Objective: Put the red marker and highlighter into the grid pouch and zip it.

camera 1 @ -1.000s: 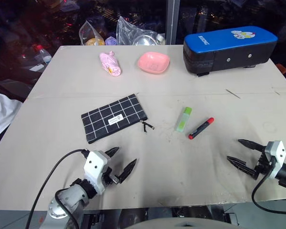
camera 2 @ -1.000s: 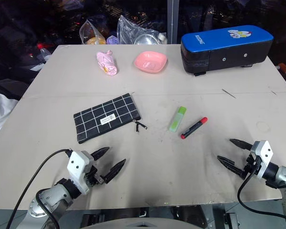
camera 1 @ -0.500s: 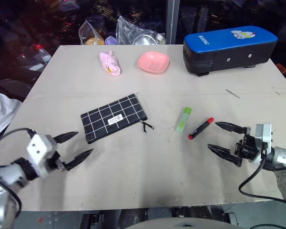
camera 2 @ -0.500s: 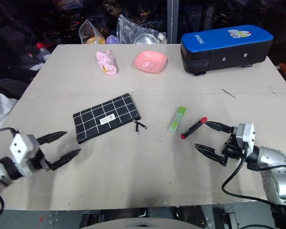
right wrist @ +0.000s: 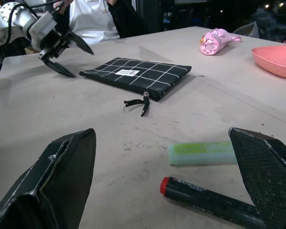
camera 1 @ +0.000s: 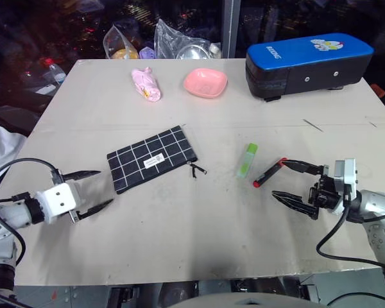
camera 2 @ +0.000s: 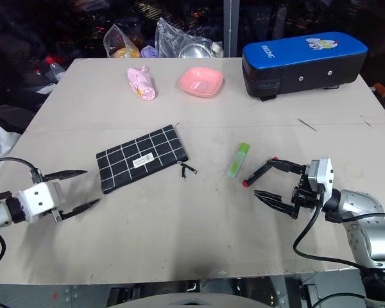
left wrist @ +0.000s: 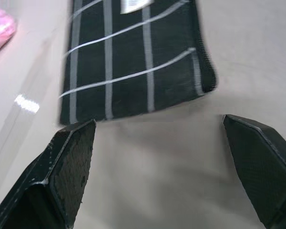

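The grid pouch (camera 1: 153, 158), black with white lines and a small white label, lies flat left of the table's middle; its zipper pull (camera 1: 197, 169) trails off the right end. A pale green highlighter (camera 1: 247, 160) and the red marker (camera 1: 270, 172) lie side by side to the right. My left gripper (camera 1: 92, 190) hangs open just left of the pouch's near corner, pointing at it. My right gripper (camera 1: 298, 181) stands open with nothing in it, its far finger close to the marker's upper end. The right wrist view has the marker (right wrist: 207, 199) and highlighter (right wrist: 203, 153) between its fingers.
At the back of the table stand a big black case with a blue top (camera 1: 308, 65), a pink bowl (camera 1: 205, 83) and a pink crumpled thing (camera 1: 147, 85). Plastic bags (camera 1: 179, 43) lie past the far edge. A person in white (right wrist: 93, 19) sits beyond the left edge.
My left gripper swung out from the front edge to the left, rolled over, and now points at the pouch. My right gripper rose and moved left up to the marker.
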Robot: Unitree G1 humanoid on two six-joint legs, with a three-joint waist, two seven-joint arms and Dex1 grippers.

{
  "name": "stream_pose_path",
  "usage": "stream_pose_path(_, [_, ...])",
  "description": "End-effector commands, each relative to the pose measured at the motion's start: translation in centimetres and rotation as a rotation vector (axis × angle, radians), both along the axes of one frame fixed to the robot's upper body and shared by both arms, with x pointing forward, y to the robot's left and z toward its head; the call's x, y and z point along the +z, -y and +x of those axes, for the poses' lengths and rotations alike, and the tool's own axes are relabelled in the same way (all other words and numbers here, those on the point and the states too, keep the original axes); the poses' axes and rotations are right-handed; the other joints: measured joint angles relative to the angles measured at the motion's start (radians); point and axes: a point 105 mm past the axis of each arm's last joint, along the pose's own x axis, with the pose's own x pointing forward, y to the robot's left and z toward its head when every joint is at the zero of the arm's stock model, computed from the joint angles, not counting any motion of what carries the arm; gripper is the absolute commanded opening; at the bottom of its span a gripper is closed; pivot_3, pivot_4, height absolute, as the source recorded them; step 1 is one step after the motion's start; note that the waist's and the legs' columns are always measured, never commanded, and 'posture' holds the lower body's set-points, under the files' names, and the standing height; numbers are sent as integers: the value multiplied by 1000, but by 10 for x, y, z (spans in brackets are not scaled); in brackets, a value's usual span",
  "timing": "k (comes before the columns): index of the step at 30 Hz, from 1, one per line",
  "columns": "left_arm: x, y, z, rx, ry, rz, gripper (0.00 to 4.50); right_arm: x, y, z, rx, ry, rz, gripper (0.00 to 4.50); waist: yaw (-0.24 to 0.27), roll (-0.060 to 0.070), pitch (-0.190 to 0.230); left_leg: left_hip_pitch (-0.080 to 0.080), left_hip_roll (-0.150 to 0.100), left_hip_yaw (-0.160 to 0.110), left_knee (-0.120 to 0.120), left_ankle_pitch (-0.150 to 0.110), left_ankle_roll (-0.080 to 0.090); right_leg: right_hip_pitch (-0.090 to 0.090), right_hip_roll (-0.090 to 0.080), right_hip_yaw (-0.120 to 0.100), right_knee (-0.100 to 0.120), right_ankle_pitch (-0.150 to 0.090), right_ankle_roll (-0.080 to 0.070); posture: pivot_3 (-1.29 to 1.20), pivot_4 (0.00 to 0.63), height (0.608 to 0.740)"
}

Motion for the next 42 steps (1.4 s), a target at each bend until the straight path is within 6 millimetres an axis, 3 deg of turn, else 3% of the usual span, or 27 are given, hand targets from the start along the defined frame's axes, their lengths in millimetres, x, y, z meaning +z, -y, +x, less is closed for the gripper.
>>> stream_pose_path(1, [-7, 14, 12, -60, 49, 46, 4363, 12, -1, -2, 2, 49, -2, 4500, 9, 1, 0, 1, 0, 2, 0, 0, 0, 0, 0, 0, 1, 0, 0, 0, 150, 738])
stream_pose_path(13, [8, 85, 42, -318, 349, 35, 4363, 14, 7, -3, -46, 58, -2, 4500, 14, 1, -1, -1, -1, 7, 1, 0, 0, 0, 1, -3, 0, 2, 3, 0, 150, 738])
stream_pose_path(23, [-3, 126, 65, -363, 423, 72, 4363, 17, 8, 1, -73, 71, -1, 4500, 16, 1, -1, 0, -1, 7, 1, 0, 0, 0, 2, -3, 1, 2, 4, 0, 150, 738])
stream_pose_path(27, [-7, 128, 73, -335, 432, 106, 3253, 18, 9, 2, -82, 73, -2, 4500, 16, 1, -1, 0, -2, 7, 2, 0, 0, 0, 2, -3, 1, 3, 5, 0, 150, 738])
stream_pose_path(30, [-7, 130, 79, -310, 434, 118, 1763, 18, 8, 2, -86, 73, -1, 4500, 15, 2, -1, 0, -1, 7, 2, 0, 0, 0, 2, -3, 1, 3, 5, 0, 150, 738])
stream_pose_path(34, [-9, 130, 85, -278, 423, 124, 97, 17, 7, 1, -91, 72, 2, 4500, 19, 9, -6, 1, -2, 7, 2, 0, 0, 1, 2, -4, 2, 3, 5, 0, 150, 738])
stream_pose_path(39, [-7, 131, 87, -259, 430, 104, 41, 16, 8, 0, -93, 71, 2, 4500, 19, 11, -7, 6, -1, 8, 2, 0, 0, 6, 3, -4, 3, 2, 5, 0, 150, 738])
stream_pose_path(42, [5, 132, 90, -223, 476, 33, 41, 15, 9, 1, -96, 68, 3, 4500, 19, 12, -7, 6, -1, 8, 2, 1, 0, 7, 3, -5, 3, 2, 5, 0, 150, 738])
